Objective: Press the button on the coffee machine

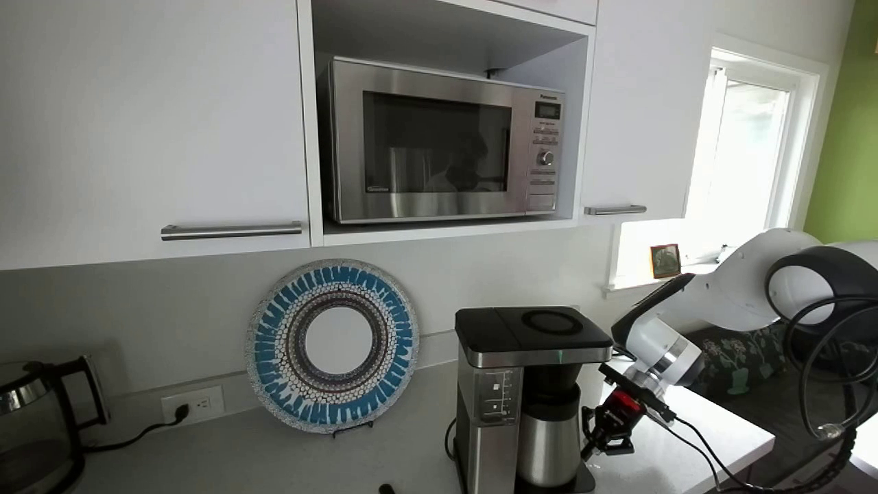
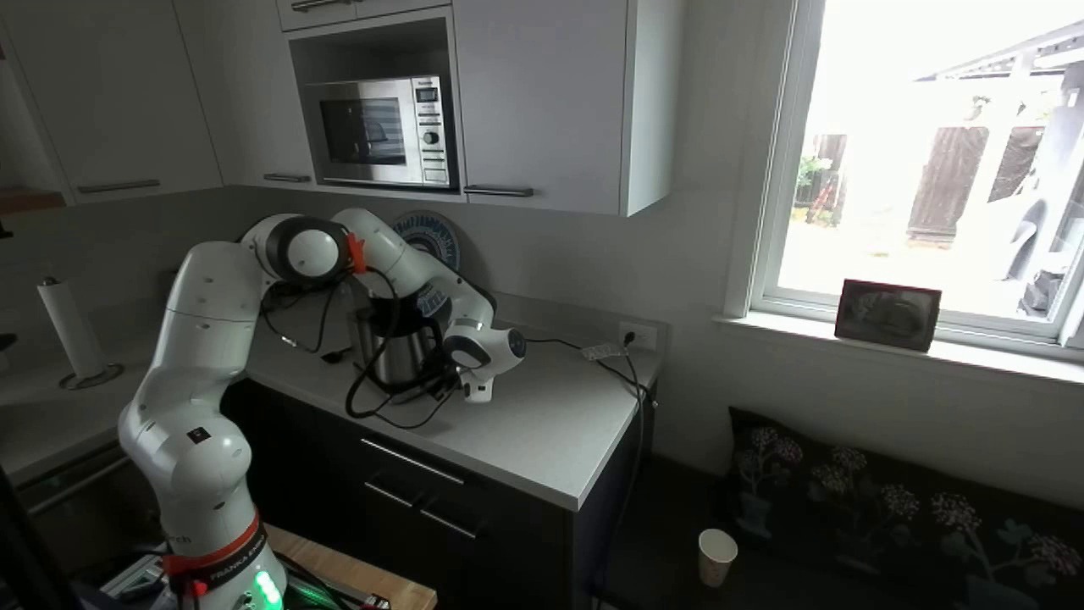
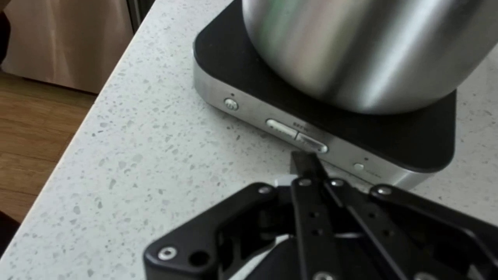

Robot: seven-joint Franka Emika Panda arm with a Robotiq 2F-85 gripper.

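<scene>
The coffee machine (image 1: pixel 488 439) stands on the counter in an exterior view, with a flat dark top and a steel carafe (image 1: pixel 549 446). The arm partly hides it in an exterior view (image 2: pixel 394 360). In the wrist view its base (image 3: pixel 412 134) has a silver front edge with a round button (image 3: pixel 230 104), a long split button (image 3: pixel 297 136) and a smaller round button (image 3: pixel 358 167). My gripper (image 3: pixel 305 155) is shut and empty. Its tips are just in front of the right half of the split button; whether they touch it cannot be told. In an exterior view the gripper (image 1: pixel 588 453) is beside the carafe.
A steel microwave (image 1: pixel 439 147) sits in the cabinet above. A blue-ringed round plate (image 1: pixel 274 343) and a glass kettle (image 1: pixel 34 425) are on the counter (image 2: pixel 542 432). A loose cable hangs round the arm. The counter's front edge runs left of the machine in the wrist view.
</scene>
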